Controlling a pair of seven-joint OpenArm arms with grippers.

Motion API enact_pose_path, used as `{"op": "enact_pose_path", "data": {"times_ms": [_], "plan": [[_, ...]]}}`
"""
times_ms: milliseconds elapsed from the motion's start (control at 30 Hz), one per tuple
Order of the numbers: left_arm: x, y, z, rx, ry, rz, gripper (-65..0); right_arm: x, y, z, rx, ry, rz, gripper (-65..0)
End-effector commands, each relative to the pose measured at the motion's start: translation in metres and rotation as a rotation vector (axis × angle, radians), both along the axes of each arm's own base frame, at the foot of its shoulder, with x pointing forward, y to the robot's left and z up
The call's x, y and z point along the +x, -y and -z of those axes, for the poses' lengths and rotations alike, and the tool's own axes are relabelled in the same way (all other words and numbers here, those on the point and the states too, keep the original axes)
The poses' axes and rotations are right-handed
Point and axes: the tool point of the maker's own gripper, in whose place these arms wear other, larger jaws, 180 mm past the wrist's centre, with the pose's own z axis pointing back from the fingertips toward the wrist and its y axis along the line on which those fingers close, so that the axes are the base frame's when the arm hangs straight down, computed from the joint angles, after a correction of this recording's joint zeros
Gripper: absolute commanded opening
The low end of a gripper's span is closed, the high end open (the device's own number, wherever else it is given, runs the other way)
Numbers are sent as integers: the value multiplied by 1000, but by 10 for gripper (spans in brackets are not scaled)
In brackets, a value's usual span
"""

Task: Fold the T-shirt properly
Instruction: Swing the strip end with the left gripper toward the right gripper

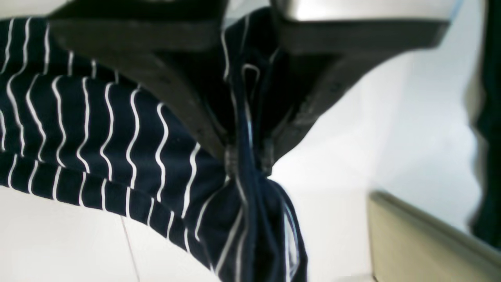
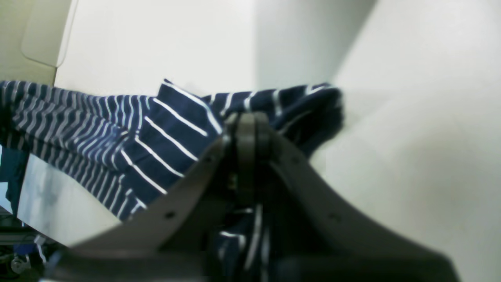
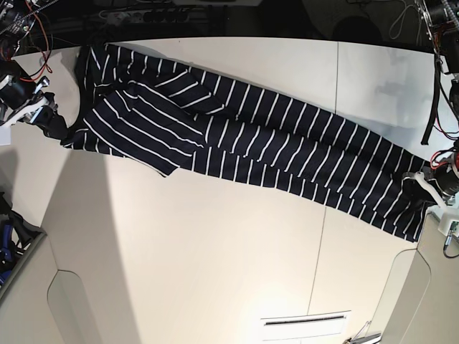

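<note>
The T-shirt (image 3: 244,136) is dark navy with thin white stripes. It lies stretched in a long band across the white table, from far left to near right in the base view. My left gripper (image 3: 423,185) is shut on its right end, and the bunched fabric (image 1: 250,184) shows pinched between the fingertips in the left wrist view. My right gripper (image 3: 51,115) is shut on the left end, with striped cloth (image 2: 176,133) held between the closed jaws in the right wrist view. A sleeve flap (image 3: 136,125) lies folded over near the left end.
The white table (image 3: 215,251) has seams and a near edge with cut-outs (image 3: 64,301). Cables and dark equipment (image 3: 21,18) sit at the far corners. A beige panel edge (image 1: 422,239) shows by the left gripper.
</note>
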Motion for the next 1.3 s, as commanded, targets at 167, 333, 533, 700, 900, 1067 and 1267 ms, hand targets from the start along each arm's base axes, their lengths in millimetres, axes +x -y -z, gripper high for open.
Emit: {"op": "enact_pose_path", "data": {"times_ms": [167,333,533,700,900,1067,1267], "plan": [[12,-2,-34,1,54,9,-650,8,6,-15,-18,58,3,-650],[10,41,-33,12,18,125,-650,8,6,-15,-20,59,4,-650],[-7,121,-24,19,6,338,-650,6,9,-11,-43,38,6,-587],[-31,187,3,-78,-35,453,-650,6,9,-10,-49,33,7,-468],[-45,244,18,-199,-59,519,-650,5,9,-9,-49,29,6,-447],[-49,261,20,-241,-65,541,-650,3,10,-5,-63,12,7,-294],[-55,276,20,-269,-63,588,-515,2,10,-4,-65,6,6,-283]]}}
